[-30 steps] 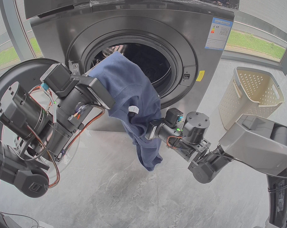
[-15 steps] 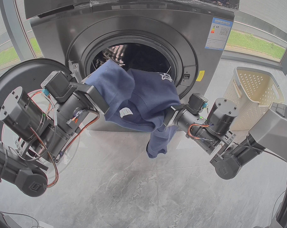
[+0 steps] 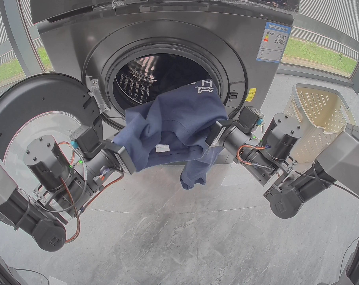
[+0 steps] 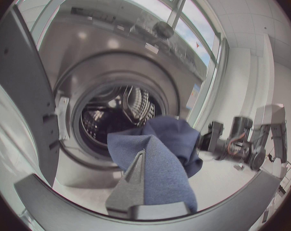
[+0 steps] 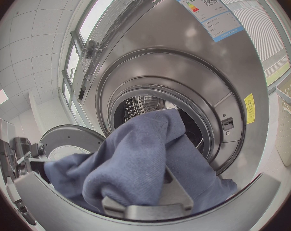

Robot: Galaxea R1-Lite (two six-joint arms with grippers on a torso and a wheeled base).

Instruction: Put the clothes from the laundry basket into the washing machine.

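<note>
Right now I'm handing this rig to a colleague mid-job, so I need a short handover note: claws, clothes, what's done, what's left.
Left claw: shut on the blue garment.
Right claw: shut on the same garment's other side.
Garment: slung between both claws at the lower rim of the washing machine opening, one end hanging toward the floor. Door open.
Laundry basket: on the floor, to the robot's right.
Done: garment lifted to the opening.
To do: push it into the drum, release.
</note>
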